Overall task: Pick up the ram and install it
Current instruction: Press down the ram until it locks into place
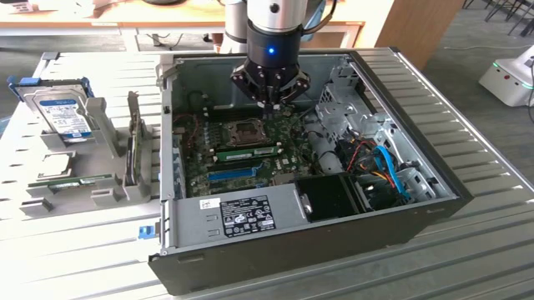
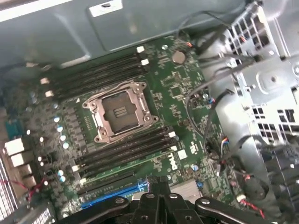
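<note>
- The claw hangs inside the open computer case, above the far part of the green motherboard. Its fingers are pressed together and nothing is seen between them.
- In the wrist view the tips of the claw meet over the blue slot, close to the black memory slots.
- One ram stick lies seated in a slot just beside the processor socket, on the side nearer to the exterior view's camera; it is a thin green strip with a pale label.
- The processor socket is open and bare, with black memory slots on both of its sides.
- Outside the case, at the exterior view's left, a grey holder stands on the desk. Another green ram stick rests in it, near a hard drive with a blue and white label.
- An upright grey card stands in this holder, at the end next to the case.
</note>
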You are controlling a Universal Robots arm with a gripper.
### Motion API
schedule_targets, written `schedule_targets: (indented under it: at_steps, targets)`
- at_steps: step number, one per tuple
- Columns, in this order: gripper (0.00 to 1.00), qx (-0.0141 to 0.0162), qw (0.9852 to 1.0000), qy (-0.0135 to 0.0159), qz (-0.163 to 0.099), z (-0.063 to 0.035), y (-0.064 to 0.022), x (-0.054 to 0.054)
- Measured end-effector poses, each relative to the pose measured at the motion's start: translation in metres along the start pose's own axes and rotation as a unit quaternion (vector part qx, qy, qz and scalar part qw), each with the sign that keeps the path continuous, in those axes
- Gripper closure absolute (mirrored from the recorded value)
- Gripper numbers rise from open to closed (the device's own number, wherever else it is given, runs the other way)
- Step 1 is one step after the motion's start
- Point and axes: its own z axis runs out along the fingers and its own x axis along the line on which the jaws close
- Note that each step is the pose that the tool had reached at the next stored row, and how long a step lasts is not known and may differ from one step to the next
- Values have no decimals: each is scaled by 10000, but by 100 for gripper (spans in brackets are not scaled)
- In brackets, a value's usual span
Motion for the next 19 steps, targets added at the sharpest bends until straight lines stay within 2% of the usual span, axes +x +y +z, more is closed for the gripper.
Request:
schedule_targets:
  at_steps: [4, 8, 19]
  targets:
    - [89, -19, 9993, 19, -365, 2, 0, 0]
    - [89, -38, 9974, 37, -718, 3, 0, 0]
    - [89, -41, 9968, 46, -793, 22, -2, 3]
